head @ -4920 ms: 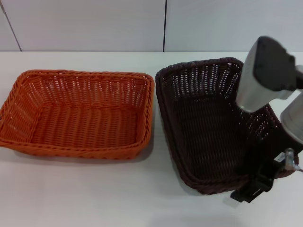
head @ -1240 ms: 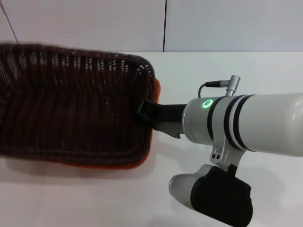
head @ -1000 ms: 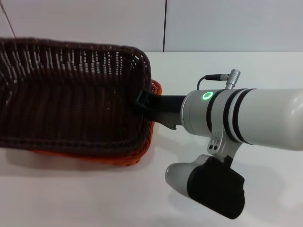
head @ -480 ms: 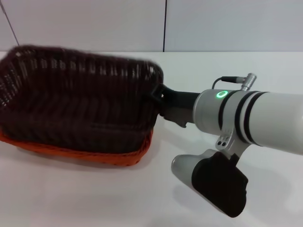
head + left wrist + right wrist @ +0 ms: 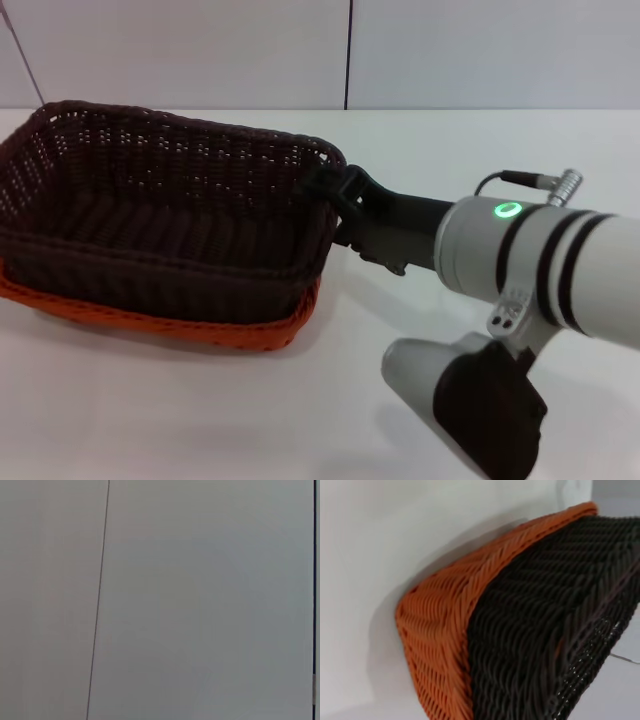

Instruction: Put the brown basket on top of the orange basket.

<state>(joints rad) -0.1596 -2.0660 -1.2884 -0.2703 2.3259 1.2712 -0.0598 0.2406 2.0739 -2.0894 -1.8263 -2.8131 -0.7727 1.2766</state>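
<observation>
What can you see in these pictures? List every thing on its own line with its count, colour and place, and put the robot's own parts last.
brown basket: one, dark brown, nested inside the orange basket on the robot's left side of the table.
orange basket: one, bright orange, on the table beneath the brown basket, only its rim and lower wall showing.
table: one, white, under both baskets.
wall: white panels with dark seams, behind the table.
right gripper: one, black, at the brown basket's rim on its right end; whether it grips cannot be told.
right arm: one, white with black bands and a green light, reaching in from the right.
left arm: not seen; its wrist camera faces the wall only.
</observation>
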